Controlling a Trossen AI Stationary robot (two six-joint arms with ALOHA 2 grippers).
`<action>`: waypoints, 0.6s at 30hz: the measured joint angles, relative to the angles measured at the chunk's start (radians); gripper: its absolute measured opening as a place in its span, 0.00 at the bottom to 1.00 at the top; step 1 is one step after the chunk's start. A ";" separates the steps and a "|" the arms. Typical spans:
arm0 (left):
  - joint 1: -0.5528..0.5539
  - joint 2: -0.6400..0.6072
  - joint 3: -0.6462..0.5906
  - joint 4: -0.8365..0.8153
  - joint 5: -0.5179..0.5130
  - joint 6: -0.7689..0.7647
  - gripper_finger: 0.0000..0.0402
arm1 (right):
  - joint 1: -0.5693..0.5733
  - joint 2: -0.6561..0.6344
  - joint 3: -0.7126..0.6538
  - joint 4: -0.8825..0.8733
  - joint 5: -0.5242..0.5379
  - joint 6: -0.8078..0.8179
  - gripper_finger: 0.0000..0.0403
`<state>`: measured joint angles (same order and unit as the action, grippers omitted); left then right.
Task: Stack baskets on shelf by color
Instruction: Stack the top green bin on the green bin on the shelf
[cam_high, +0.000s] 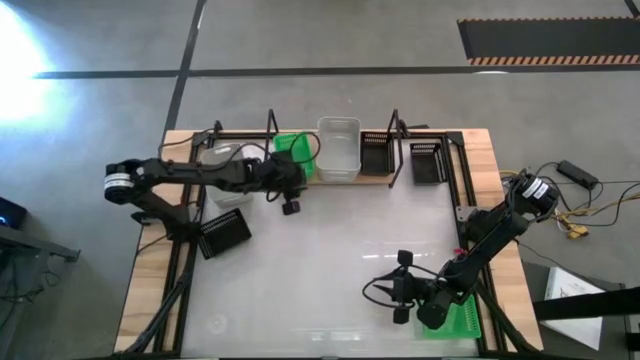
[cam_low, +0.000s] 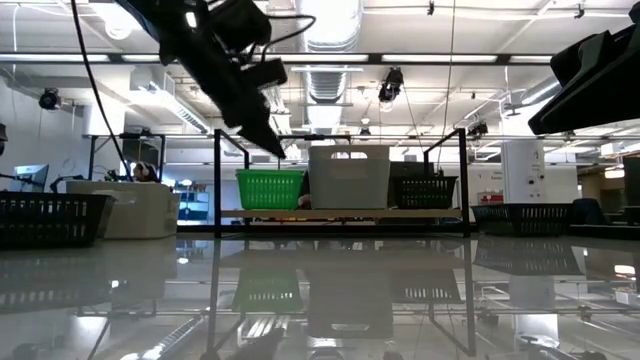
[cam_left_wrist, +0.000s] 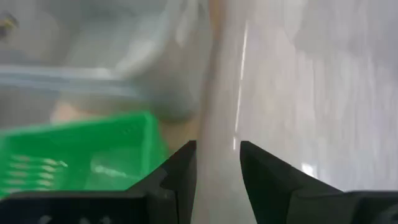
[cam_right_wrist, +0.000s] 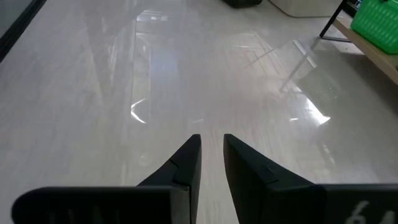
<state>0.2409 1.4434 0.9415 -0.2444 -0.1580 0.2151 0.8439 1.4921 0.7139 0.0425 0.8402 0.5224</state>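
Observation:
The shelf (cam_high: 345, 180) stands along the table's far edge. On its plank rest a green basket (cam_high: 293, 148), a white basket (cam_high: 338, 150) and a black basket (cam_high: 377, 153), each on its base. My left gripper (cam_high: 293, 190) hovers just in front of and above the green basket (cam_low: 270, 188), slightly open and empty (cam_left_wrist: 217, 155). My right gripper (cam_right_wrist: 212, 140) waits low over the table's near right part (cam_high: 393, 287), slightly open and empty. Another green basket (cam_high: 462, 320) lies partly under its arm at the near right edge.
A black basket (cam_high: 428, 160) sits to the right of the shelf. To the left of the shelf is a white basket (cam_high: 222, 175), with a black basket (cam_high: 225, 235) in front of it. The middle of the white table top (cam_high: 330, 250) is bare.

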 joint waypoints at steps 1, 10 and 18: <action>0.000 0.009 -0.008 0.000 -0.005 0.000 0.27 | 0.000 0.000 0.000 0.000 0.000 0.000 0.15; 0.000 0.075 -0.033 -0.007 -0.267 0.002 0.27 | 0.000 0.000 0.000 0.000 0.000 0.000 0.15; -0.003 0.057 -0.033 -0.014 -0.350 0.001 0.27 | 0.000 0.000 0.000 0.000 0.000 0.001 0.15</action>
<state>0.2379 1.4999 0.9081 -0.2580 -0.5075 0.2166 0.8439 1.4921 0.7139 0.0429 0.8402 0.5232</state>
